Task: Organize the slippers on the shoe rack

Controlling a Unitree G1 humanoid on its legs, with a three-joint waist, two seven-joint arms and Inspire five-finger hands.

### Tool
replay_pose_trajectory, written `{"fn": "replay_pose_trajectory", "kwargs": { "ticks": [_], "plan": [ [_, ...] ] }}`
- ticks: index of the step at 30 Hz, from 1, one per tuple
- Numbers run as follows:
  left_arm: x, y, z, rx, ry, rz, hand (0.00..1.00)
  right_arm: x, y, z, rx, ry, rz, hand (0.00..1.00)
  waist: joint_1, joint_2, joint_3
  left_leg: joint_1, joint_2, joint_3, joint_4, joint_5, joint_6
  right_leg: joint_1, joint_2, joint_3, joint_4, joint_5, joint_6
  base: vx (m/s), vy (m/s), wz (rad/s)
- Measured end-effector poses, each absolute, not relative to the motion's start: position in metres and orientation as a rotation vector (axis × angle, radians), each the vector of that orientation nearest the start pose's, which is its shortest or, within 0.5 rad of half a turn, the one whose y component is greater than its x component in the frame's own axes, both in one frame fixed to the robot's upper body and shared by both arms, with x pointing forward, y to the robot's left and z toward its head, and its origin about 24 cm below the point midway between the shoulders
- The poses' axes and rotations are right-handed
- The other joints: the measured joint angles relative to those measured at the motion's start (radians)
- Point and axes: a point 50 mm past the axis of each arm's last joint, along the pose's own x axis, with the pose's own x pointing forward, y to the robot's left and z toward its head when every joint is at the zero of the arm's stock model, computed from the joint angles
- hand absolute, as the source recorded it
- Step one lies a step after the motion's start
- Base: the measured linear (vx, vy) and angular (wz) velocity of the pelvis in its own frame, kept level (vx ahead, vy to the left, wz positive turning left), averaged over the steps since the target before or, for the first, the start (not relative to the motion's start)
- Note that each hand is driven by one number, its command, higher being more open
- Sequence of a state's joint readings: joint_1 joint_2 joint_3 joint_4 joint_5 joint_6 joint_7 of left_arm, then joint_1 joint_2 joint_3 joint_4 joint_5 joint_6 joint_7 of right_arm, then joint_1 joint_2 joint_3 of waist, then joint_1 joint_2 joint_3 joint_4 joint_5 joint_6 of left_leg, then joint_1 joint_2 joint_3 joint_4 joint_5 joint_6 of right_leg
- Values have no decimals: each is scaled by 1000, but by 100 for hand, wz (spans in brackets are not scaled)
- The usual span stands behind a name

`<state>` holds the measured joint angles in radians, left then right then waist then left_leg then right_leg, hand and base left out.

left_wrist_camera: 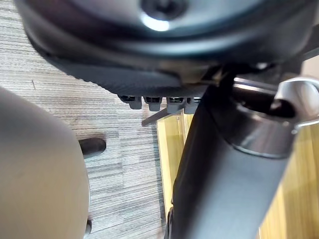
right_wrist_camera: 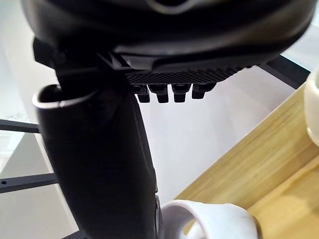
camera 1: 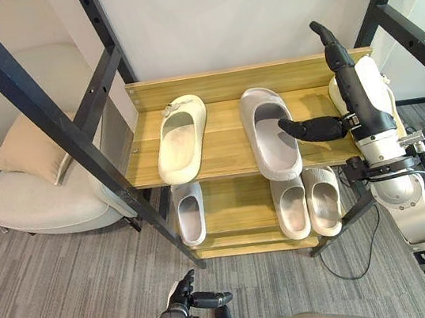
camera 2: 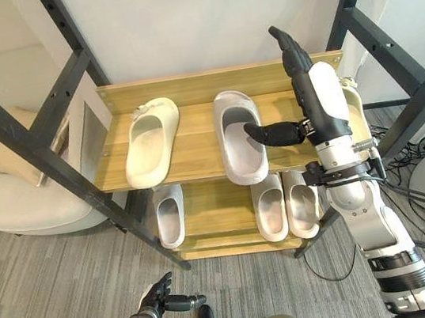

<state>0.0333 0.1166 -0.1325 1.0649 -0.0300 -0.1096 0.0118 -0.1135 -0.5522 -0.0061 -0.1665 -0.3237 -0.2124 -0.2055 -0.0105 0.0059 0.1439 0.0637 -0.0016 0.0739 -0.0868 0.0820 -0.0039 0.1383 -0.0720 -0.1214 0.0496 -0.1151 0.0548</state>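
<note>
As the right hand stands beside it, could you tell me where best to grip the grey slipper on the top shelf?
Probably the strap of the grey slipper, taken from its right side. It lies flat, toe away from the robot, so the strap's arched edge faces the robot and leaves room for the thumb beneath; the open right hand points its thumb there.

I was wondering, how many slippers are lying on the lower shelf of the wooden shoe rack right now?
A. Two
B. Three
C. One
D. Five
B: the lower shelf holds a left slipper lying by itself, then a middle slipper and a right slipper side by side.
</note>
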Motion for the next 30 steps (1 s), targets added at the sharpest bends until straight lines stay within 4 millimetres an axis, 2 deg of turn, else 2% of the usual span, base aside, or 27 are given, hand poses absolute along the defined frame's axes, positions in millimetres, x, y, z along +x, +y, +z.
{"fn": "replay_pose_trajectory", "kwargs": {
  "ticks": [11,12,17,25,30],
  "plan": [
    [120,182,-154,151,989,-32,100,265,-218,137,-825,-479,-75,100,3,-17,-5,-16,-2,-3,0,0,0,-16,-1,-3,-2,1,1,-1,-1,0],
    [120,182,-154,151,990,-33,100,266,-217,137,-824,-478,-69,0,4,-19,-6,-17,-2,-3,0,0,0,-17,-1,-3,-2,1,2,0,0,0],
    [119,184,-154,154,991,-35,100,273,-211,131,-807,-453,-32,0,6,-29,-11,-22,-3,-5,0,0,1,-21,-2,-3,-3,2,3,0,0,0],
    [120,184,-154,150,989,-33,100,284,-205,126,-763,-416,26,0,8,-30,-11,-33,-4,-8,0,3,4,-30,-2,-6,-5,8,5,0,0,0],
    [121,185,-153,152,984,-33,100,290,-201,134,-763,-450,30,0,10,-34,-9,-33,-4,-10,0,4,5,-29,-2,-8,-5,9,5,0,0,0]
  ]
}}
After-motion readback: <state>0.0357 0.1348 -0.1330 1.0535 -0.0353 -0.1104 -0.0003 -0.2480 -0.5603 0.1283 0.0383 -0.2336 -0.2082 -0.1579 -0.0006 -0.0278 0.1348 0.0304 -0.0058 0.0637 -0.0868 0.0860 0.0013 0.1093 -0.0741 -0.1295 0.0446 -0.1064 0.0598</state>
